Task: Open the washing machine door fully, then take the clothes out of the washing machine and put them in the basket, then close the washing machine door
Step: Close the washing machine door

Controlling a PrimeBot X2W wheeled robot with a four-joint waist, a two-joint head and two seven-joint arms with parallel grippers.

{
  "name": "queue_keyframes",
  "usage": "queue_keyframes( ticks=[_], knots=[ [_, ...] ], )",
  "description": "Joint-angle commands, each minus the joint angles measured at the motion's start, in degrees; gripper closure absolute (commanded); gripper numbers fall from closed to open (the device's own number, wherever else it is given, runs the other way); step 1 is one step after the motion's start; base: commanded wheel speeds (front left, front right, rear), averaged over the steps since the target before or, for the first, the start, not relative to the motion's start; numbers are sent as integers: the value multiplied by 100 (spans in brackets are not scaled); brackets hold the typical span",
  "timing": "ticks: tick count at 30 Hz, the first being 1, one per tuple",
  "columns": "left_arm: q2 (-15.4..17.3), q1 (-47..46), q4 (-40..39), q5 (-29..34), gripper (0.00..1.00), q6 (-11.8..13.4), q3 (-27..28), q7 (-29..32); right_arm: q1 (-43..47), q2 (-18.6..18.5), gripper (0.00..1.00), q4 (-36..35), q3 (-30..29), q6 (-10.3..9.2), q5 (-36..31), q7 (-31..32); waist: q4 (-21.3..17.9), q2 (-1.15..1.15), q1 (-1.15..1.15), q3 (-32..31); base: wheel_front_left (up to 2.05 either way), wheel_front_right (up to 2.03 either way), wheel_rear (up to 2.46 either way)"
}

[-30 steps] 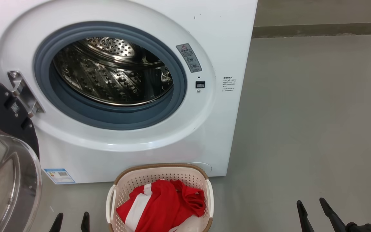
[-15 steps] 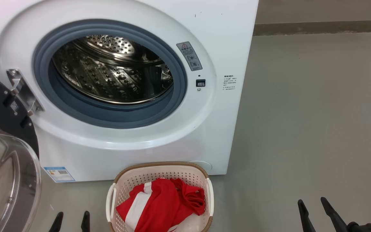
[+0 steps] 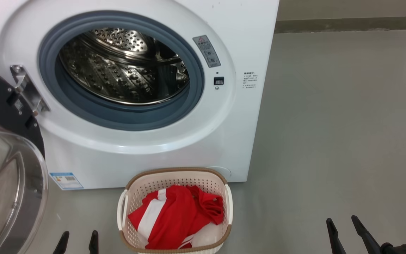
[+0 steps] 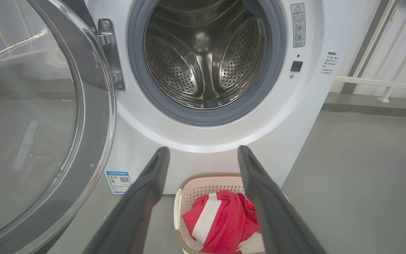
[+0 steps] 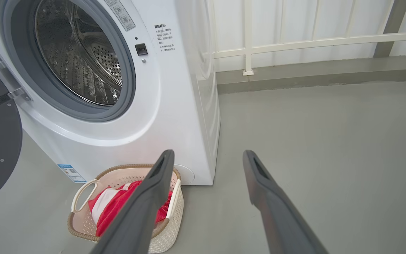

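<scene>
The white washing machine (image 3: pixel 238 42) stands with its grey-ringed opening bare and its steel drum (image 3: pixel 122 67) holding nothing I can see. Its door (image 3: pixel 9 183) is swung wide open at the left, black rim and clear glass bowl toward me. Red clothes (image 3: pixel 174 217) with white stripes lie in the cream basket (image 3: pixel 174 176) on the floor below the opening. My left gripper (image 3: pixel 79 237) is open at the bottom left, short of the basket. My right gripper (image 3: pixel 342 223) is open at the bottom right over bare floor. Both are apart from everything.
Grey floor (image 3: pixel 330 123) stretches to the right of the machine, ending at a low kerb (image 5: pixel 312 76) with a white railing (image 5: pixel 294 42) behind it. The open door (image 4: pixel 41 116) takes up the space at the left of the machine.
The whole head picture has slid slightly upward, so I have rolled back a little. The grippers have moved back with me; basket, clothes and door have not visibly moved.
</scene>
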Motion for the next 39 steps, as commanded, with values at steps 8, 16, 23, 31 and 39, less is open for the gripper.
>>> queue_keyframes(
  ticks=[8, 16, 23, 31, 39],
  knots=[
    [23, -134, -195, 32, 0, -31, 250, -30, -101, -90, 0, -120, 110, 35, 53, -37, 6, 0, 0, 17, -113, 113, 0],
    [10, -156, -207, 53, 0, -31, 282, -30, -113, -75, 0, -111, 93, 35, 50, -37, 15, 0, 0, 20, -30, 30, 0],
    [7, -168, -197, 36, 0, -31, 261, -30, -115, -73, 0, -117, 96, 35, 50, -37, 34, 0, 0, 23, 0, 0, 0],
    [1, -174, -138, -48, 0, -31, 249, -30, -129, -71, 0, -104, 135, 35, 36, -37, 203, 0, 0, -7, 0, 0, 0],
    [-59, -137, -10, -93, 0, -31, 365, -30, -200, -103, 0, -24, 343, 35, 60, -37, 605, 0, 0, -98, 0, 0, 0]
  ],
)
